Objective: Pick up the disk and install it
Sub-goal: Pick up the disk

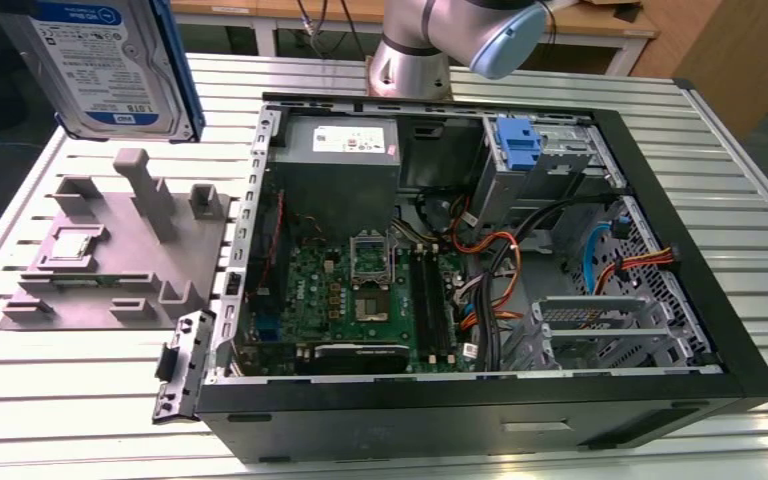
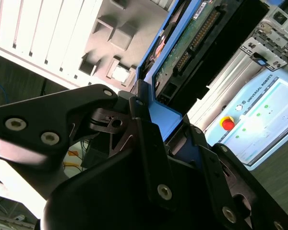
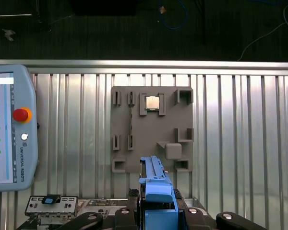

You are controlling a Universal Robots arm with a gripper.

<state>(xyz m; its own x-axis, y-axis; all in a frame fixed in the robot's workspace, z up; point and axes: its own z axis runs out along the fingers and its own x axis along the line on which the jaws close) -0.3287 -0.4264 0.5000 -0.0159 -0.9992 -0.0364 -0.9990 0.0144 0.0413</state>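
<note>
Carrying stage, by my read: the disk hangs in the air well above the tabletop, over the grey fixture and off to the exterior view's left of the open PC case. Pick looks done, install not yet.

Tool is pinching the disk by its blue rail, w/ a finger on either side.

Next move prob calls for swinging across to the case, squaring the rails to a drive cage and keeping clear of the cables.

Exterior view gives the label face and the case interior. Second wrist view gives the grip itself plus the disk's circuit-board side. First wrist view has the disk edge-on above the fixture, w/ a teach pendant lying beside.
</note>
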